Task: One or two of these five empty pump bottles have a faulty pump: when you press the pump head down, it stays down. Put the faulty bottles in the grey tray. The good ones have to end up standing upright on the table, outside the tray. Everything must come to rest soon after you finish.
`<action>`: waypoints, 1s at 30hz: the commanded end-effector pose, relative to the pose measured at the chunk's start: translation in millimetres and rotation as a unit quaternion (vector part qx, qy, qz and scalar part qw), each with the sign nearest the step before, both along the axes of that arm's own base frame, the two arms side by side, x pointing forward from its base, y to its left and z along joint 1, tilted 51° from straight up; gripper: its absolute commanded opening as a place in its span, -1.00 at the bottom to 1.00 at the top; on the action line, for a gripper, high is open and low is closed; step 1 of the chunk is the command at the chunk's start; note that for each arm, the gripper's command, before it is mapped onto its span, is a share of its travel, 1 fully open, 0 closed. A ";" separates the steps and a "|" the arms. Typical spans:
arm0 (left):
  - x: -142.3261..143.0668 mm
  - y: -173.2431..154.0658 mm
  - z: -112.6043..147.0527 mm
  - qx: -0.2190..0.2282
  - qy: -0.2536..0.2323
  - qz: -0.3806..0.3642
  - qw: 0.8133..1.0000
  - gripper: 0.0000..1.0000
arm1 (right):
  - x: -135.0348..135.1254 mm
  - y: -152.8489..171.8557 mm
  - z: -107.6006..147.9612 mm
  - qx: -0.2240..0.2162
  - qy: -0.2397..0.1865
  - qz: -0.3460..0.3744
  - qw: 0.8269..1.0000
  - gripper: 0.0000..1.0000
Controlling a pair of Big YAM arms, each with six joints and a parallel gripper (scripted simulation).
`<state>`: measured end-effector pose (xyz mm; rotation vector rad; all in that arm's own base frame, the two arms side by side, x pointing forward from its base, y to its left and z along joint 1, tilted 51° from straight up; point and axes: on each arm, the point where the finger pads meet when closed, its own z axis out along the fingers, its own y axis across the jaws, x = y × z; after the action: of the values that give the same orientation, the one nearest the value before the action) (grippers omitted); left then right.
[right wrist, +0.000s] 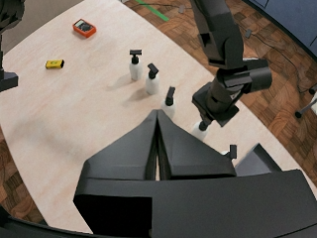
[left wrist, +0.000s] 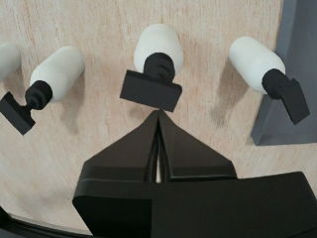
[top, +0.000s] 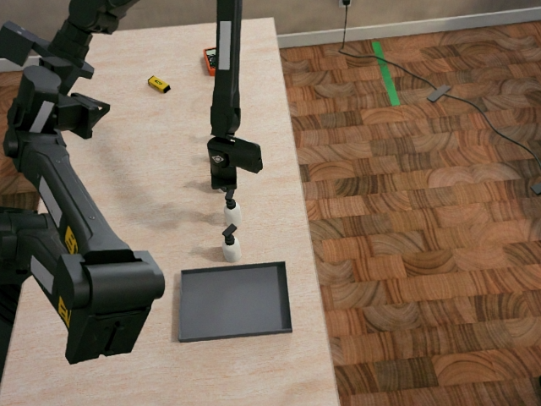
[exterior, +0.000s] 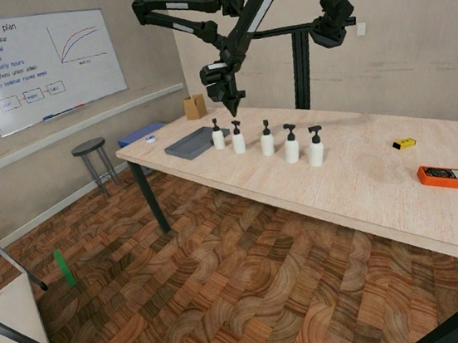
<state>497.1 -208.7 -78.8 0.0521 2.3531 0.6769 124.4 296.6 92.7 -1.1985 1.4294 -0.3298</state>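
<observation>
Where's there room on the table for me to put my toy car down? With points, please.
There's bare wood between the yellow box [top: 158, 84] [exterior: 404, 142] [right wrist: 54, 63] and the row of bottles [exterior: 267, 143], and more beside the tray [top: 236, 301] [exterior: 183, 149], on the side away from the bottles. It's crowded along the row, where the left jaws [exterior: 234, 115] hang.
</observation>
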 end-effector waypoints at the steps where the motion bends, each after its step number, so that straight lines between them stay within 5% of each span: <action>1: 5.7 -8.5 16.3 -0.012 -0.016 -0.004 1.000 -1.00 | -2.2 7.8 6.8 0.013 -0.002 0.004 1.000 -1.00; 6: 12.0 -3.6 20.4 -0.006 -0.009 -0.001 1.000 -1.00 | -2.2 7.8 6.7 0.013 -0.002 0.004 1.000 -1.00; 19: 33.7 19.7 -19.8 -0.002 -0.003 0.003 1.000 -1.00 | -1.3 6.4 5.1 0.007 -0.002 0.003 1.000 -1.00; 30: 31.7 12.4 -20.6 -0.003 -0.004 -0.003 1.000 -1.00 | -1.3 6.4 5.1 0.007 -0.002 0.003 1.000 -1.00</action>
<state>525.5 -194.7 -92.0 0.0484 2.3466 0.6686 124.3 297.2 93.4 -1.1984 1.4267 -0.3294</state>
